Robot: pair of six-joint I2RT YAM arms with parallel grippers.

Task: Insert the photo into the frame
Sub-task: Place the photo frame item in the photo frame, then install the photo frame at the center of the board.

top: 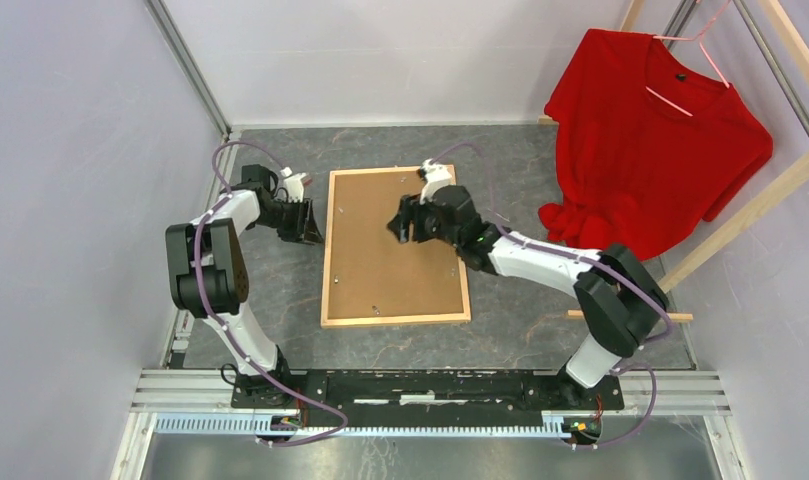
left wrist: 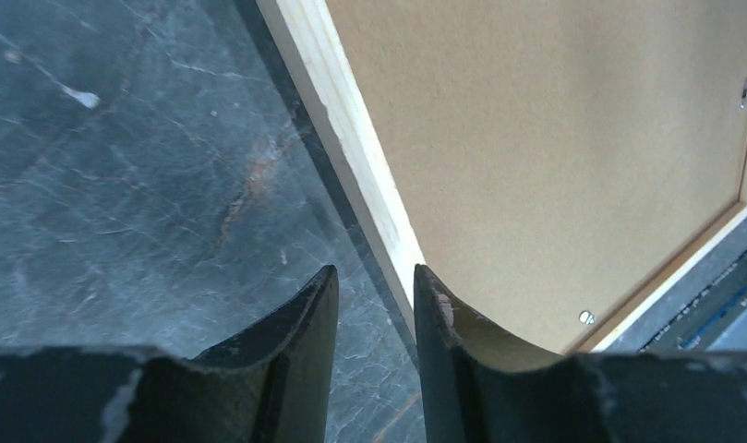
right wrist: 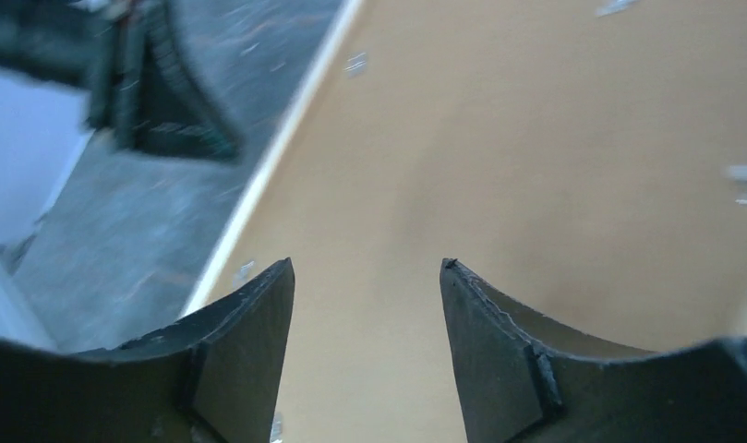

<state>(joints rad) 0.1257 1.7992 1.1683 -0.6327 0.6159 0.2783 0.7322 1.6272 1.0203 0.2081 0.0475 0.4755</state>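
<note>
From above, the frame [top: 395,320] lies flat on the dark marbled table [top: 520,170], back upward, its narrow pale rails enclosing a brown fibreboard back [top: 380,265] that fills the opening. The photo shows in no view; whether it sits under the board cannot be told. The left gripper [top: 308,225] hangs just beside the frame's left rail, near its middle. The right gripper [top: 405,222] hovers over the far half of the fibreboard back. Off to the right, well apart from the frame, a red T-shirt [top: 650,130] hangs on a pink hanger [top: 695,50] from a wooden rack [top: 750,215].

In the left wrist view, the two dark fingers [left wrist: 300,355] stand a narrow gap apart with nothing between them. One is over bare table and the other over the pale rail, and whether it touches the wood cannot be told. A small metal tab [left wrist: 586,317] sits at the edge of the board near a corner, and another [left wrist: 746,89] shows on the adjoining side.

The right wrist view is blurred. Its fingers [right wrist: 249,351] stand wide apart, gripping nothing, with plain brown board beneath them and the frame's pale rail running up to the left beside the grey table. Smeared bright flecks mark tabs along the board's edges.
</note>
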